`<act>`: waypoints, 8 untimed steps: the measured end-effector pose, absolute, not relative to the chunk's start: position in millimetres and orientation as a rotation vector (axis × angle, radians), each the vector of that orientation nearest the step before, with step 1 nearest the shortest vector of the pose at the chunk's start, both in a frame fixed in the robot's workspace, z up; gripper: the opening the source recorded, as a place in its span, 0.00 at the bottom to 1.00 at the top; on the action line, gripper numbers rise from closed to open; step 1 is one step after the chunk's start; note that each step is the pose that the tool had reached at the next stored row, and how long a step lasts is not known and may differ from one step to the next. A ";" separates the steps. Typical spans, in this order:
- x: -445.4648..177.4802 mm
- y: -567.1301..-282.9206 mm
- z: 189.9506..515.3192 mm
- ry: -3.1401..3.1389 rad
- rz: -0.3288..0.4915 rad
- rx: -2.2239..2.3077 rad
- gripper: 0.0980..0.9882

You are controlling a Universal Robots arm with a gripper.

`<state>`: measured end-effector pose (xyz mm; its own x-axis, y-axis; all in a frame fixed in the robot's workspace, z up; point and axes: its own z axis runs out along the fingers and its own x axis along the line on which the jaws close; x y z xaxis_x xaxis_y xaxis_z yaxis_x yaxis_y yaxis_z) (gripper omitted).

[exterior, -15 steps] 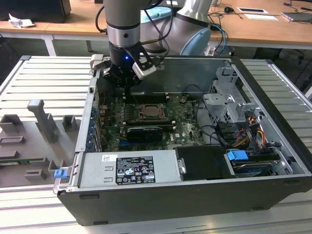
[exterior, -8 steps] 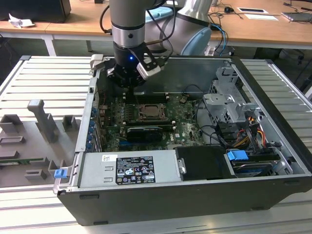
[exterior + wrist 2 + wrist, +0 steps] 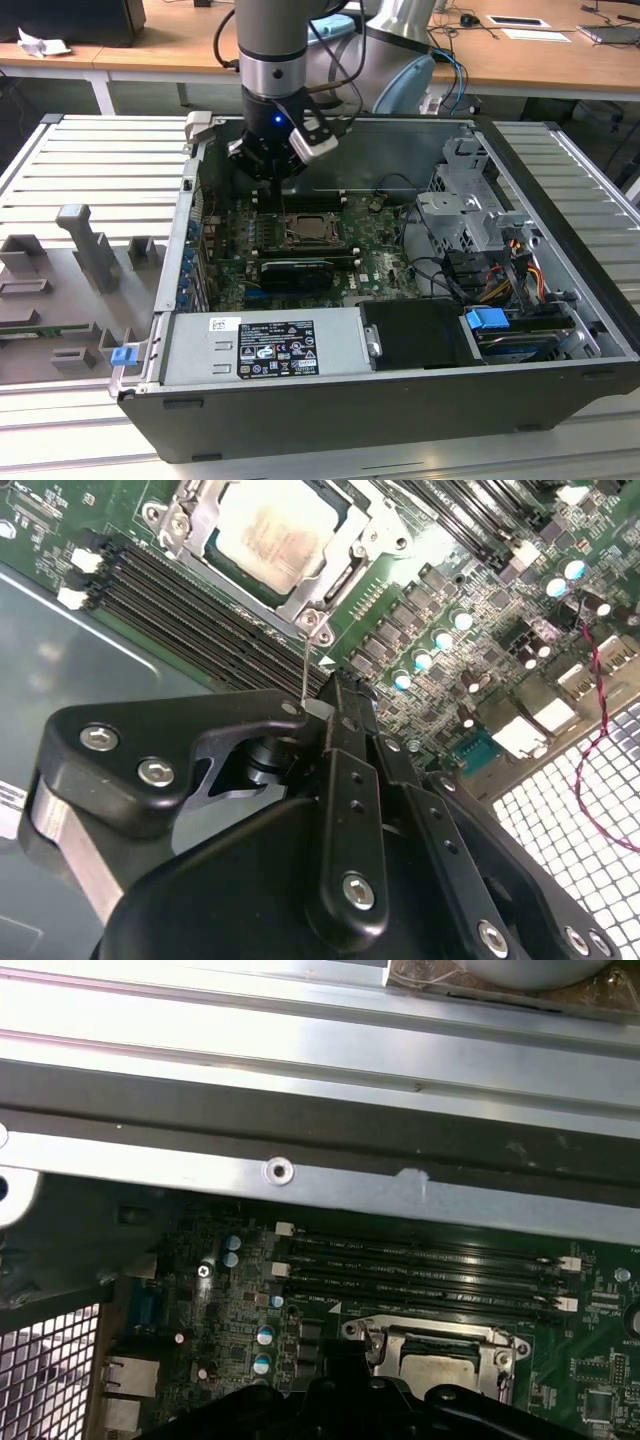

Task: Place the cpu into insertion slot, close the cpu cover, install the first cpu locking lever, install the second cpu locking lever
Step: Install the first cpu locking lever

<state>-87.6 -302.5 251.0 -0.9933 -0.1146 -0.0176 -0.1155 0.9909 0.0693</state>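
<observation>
One black gripper, jaws pinching thin silver wire locking lever; pale silver-beige square cpu seated under closed silver-grey frame cpu cover.

Bench: ribbed silver metal slats running across to both sides, evenly lit, with a mild sheen on the slats at the exterior view's right. Grey fixtures stand on it at the exterior view's left. Beyond the far edge stand two wooden desks. The left desk, on a white frame, carries a crumpled paper and a dark box. The right desk carries white sheets and cables.
</observation>
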 end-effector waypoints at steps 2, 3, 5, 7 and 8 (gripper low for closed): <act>-85.5 -302.5 251.0 3.121 0.110 -0.177 0.01; -84.2 -302.5 251.1 3.121 0.110 -0.175 0.01; -81.1 -302.5 251.0 3.121 0.110 -0.170 0.01; -78.5 -302.5 251.0 3.121 0.110 -0.166 0.01; -77.2 -302.6 251.0 3.122 0.110 -0.164 0.01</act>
